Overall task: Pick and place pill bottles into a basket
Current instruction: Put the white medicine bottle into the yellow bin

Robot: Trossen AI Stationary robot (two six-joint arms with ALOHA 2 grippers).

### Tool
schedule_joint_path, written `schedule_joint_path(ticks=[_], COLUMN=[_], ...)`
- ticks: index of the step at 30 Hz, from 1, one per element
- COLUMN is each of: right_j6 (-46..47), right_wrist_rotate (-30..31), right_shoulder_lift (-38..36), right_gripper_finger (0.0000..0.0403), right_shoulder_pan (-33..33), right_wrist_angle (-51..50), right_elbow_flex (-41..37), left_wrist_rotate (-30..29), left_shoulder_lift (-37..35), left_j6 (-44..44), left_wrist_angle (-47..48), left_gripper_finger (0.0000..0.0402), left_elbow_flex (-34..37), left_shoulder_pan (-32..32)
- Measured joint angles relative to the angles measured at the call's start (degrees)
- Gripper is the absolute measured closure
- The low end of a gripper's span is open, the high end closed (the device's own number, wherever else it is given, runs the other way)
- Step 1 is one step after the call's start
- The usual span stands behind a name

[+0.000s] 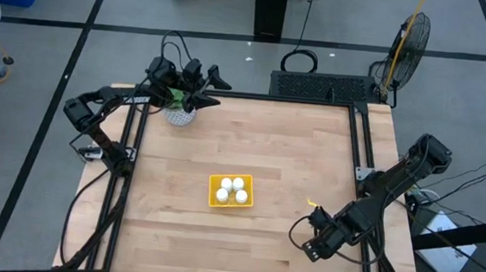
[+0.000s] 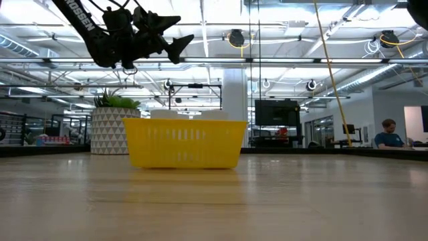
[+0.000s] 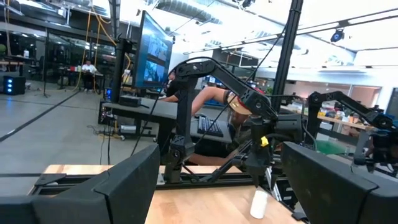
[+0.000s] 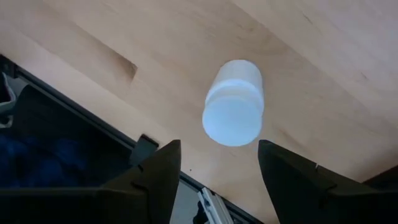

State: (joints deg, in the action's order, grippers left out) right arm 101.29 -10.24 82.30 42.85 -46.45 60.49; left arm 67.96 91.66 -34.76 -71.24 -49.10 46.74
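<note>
The yellow basket (image 1: 230,191) sits at mid-table and holds several white pill bottles (image 1: 232,189) standing upright; it also shows in the low view (image 2: 184,142). One more white bottle (image 4: 233,102) stands on its base on the wood near the front right. My right gripper (image 4: 219,162) hangs open above this bottle, one finger to each side of it, touching nothing. My right gripper (image 1: 302,241) hides this bottle in the high view; the bottle also shows in the left wrist view (image 3: 259,204). My left gripper (image 1: 208,85) is open and empty, raised at the far left.
A white patterned plant pot (image 1: 178,113) with green leaves stands at the far left, just below my left gripper. The table's black frame rail (image 4: 74,124) runs close beside the lone bottle. Bare wood (image 1: 166,226) lies around the basket.
</note>
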Motion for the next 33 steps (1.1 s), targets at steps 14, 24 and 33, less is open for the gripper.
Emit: schedule_joint_path(ticks=[14,24,33], right_j6=[-0.46,-0.17,-0.64], right_wrist_rotate=[0.02,0.0,2.76], right_shoulder_lift=[-0.07,-0.04,-0.04], right_gripper_finger=[0.0195,0.0195,0.0195], right_shoulder_pan=[-0.04,-0.04,-0.06], right_wrist_angle=[0.7,8.93,8.97], right_elbow_flex=[-2.22,-6.58,-6.86], left_wrist_rotate=[0.02,0.02,0.02], left_shoulder_lift=[0.02,0.02,0.04], left_j6=[1.07,1.08,1.49], left_wrist_angle=[0.0,0.08,0.68], left_gripper_finger=[0.0062,0.0062,0.0062], left_elbow_flex=[0.0,0.0,0.0], left_shoulder_pan=[0.0,0.0,0.0])
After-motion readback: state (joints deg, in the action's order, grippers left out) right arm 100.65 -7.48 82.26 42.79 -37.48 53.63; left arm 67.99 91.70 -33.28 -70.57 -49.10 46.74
